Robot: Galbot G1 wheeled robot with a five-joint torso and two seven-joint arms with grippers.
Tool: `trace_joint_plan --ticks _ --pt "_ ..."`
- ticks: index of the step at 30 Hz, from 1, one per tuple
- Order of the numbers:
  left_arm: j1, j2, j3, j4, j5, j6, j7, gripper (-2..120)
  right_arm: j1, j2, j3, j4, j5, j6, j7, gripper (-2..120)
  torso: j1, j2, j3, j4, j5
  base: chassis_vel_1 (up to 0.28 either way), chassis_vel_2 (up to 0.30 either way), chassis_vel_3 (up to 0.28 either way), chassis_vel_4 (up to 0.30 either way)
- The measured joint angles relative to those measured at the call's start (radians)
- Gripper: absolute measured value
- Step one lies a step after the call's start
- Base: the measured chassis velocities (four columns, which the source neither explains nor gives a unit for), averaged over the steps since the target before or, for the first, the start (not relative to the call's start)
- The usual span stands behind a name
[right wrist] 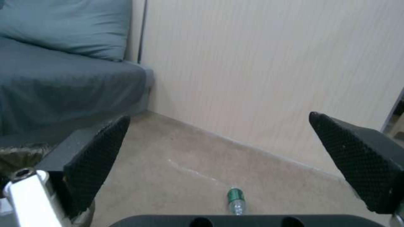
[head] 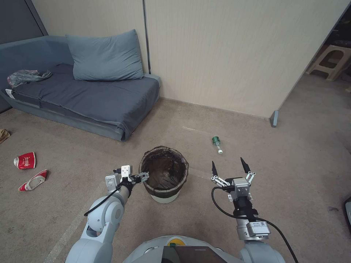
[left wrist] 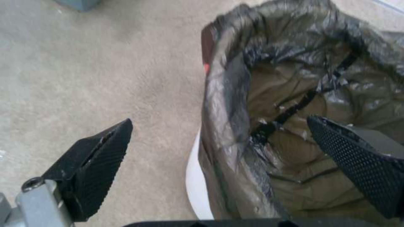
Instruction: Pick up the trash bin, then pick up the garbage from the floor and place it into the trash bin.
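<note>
Left gripper (head: 140, 178) low at the near-left rim of the trash bin (head: 164, 174), fingers spread wide and straddling the rim: in the left wrist view one finger (left wrist: 94, 167) outside over carpet, the other inside the liner bag (left wrist: 235, 104). Nothing clamped yet. Bin upright on the floor (head: 204, 226), directly ahead of the base.

Step in hand, by judgement: first grasp on the bin. To do well: settle lower so the pads bracket rim wall and folded liner together, not loose film alone; close squarely across the rim; lift straight to keep the bin from tipping.

Left arm bent at the elbow, forearm reaching forward, wrist turned in toward the bin. Right arm extended forward to the right of the bin, right gripper (head: 231, 168) pointing away, fingers fully splayed, empty.

Farther out: small green bottle (head: 217, 143) lying on the carpet beyond the right gripper, well apart from the bin. Crushed red-and-white cups (head: 25, 160) on the floor far left, near the sofa (head: 87, 95). Wall (head: 226, 54) behind.
</note>
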Motion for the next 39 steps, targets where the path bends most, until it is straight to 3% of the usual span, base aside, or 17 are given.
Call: trace_joint_plan --ticks 9,15,21,26,29,36,39 --pt "-0.029 0.009 0.019 0.064 -0.027 0.016 0.011 98 0.000 0.000 0.000 -0.001 -0.003 0.002 0.000 100 0.000 0.000 0.000 0.0001 0.0000 0.000 0.000 0.000 0.000" --pt "-0.033 -0.006 0.030 0.091 -0.047 0.028 0.011 80 -0.001 0.000 0.000 -0.005 -0.010 0.012 -0.004 100 0.000 0.000 0.000 0.0000 0.0000 0.000 0.000 0.000 0.000" --pt "-0.038 -0.012 0.030 0.106 -0.052 0.028 0.000 54 -0.001 0.000 0.000 -0.006 -0.011 0.013 -0.008 100 0.000 0.000 0.000 0.0001 0.0004 0.000 0.000 0.000 0.000" --pt "-0.035 -0.015 0.029 0.106 -0.052 0.028 0.000 41 -0.001 0.000 0.001 -0.006 -0.012 0.012 -0.009 100 0.000 0.000 0.000 0.0001 0.0005 0.000 0.000 0.000 0.000" --pt "-0.033 -0.018 0.029 0.110 -0.050 0.028 0.000 24 -0.001 0.000 0.005 0.007 -0.031 -0.022 -0.006 100 0.000 0.000 0.000 0.0002 0.0005 0.000 0.000 0.000 0.000" --pt "-0.033 -0.024 0.029 0.111 -0.046 0.028 -0.006 2 -0.001 0.000 0.005 0.010 -0.034 -0.031 0.004 100 0.000 0.000 0.000 0.0002 0.0003 0.000 0.000 0.000 0.000" --pt "-0.032 -0.028 0.028 0.112 -0.046 0.028 -0.007 0 0.000 0.000 -0.005 0.006 -0.026 -0.030 0.043 100 0.000 0.000 0.000 0.0001 0.0002 0.000 0.000 0.000 0.000"
